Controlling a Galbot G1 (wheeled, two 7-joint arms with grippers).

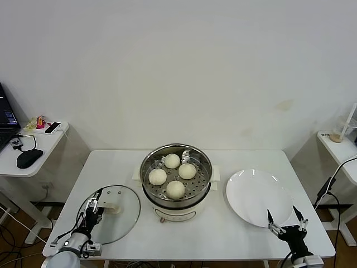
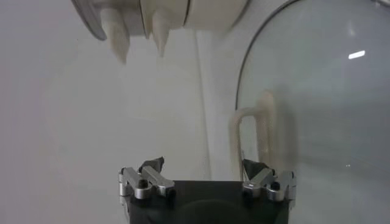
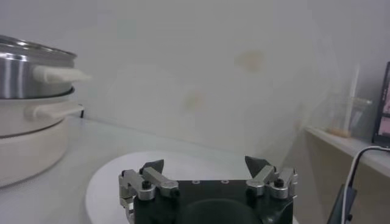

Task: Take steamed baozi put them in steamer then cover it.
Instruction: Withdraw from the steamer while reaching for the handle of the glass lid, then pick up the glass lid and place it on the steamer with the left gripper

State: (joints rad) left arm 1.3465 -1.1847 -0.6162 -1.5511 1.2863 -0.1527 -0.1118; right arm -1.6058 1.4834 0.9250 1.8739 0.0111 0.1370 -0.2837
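The steamer [image 1: 196, 187] stands mid-table with four off-white baozi [image 1: 175, 189] on its perforated tray. The glass cover [image 1: 125, 220] lies flat on the table to its left, cream handle [image 1: 113, 195] up. My left gripper [image 1: 92, 211] is open and empty, low over the cover's near-left part and just short of the handle. In the left wrist view the handle [image 2: 250, 131] lies just ahead of my left gripper [image 2: 202, 167]. My right gripper [image 1: 284, 219] is open and empty at the front edge of the white plate [image 1: 254, 192], as the right wrist view [image 3: 205, 164] also shows.
The white table [image 1: 223, 240] ends just behind both grippers. A side table with a mouse [image 1: 29, 158] and laptop stands at far left. Another side table [image 1: 340, 146] with a hanging cable is at far right. The steamer's side [image 3: 30, 79] shows in the right wrist view.
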